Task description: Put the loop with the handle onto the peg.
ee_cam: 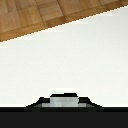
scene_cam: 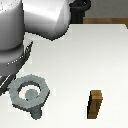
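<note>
White table (scene_cam: 95, 55) with the ring (scene_cam: 28, 93) held up by the gripper near its front edge. A brown block (scene_cam: 96, 104) stands well apart, toward the exterior view's right, with bare surface between. The arm (scene_cam: 30, 25) looms above the ring. The gripper's opening cannot be judged. Wood floor (ee_cam: 45, 15) borders the table.
</note>
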{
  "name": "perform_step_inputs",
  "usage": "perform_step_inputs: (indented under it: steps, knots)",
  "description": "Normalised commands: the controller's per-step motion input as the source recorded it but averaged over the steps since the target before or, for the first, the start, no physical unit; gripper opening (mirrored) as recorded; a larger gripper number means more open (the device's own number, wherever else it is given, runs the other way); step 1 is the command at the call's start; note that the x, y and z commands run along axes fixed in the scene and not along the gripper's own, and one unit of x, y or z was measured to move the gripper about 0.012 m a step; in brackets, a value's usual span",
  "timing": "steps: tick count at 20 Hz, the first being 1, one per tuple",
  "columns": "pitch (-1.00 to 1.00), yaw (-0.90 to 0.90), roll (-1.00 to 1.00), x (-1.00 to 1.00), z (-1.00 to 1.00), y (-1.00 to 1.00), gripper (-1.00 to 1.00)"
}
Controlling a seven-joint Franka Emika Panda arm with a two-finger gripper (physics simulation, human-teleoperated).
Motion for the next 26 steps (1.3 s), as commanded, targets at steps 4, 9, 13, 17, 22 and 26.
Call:
perform_step_inputs:
  steps: [4,9,13,17,22,26]
  knots:
    - [0.00,0.00,0.00,0.00,-0.25,0.50,-1.00]
    - [0.00,0.00,0.00,0.00,0.00,-0.80,-1.00]
    - [0.00,0.00,0.00,-0.25,0.00,0.25,-1.00]
    - [0.00,0.00,0.00,0.00,-0.50,0.25,-1.00]
    - [0.00,0.00,0.00,0.00,-1.00,0.00,-1.00]
    - [0.00,0.00,0.00,0.00,-0.25,0.00,-1.00]
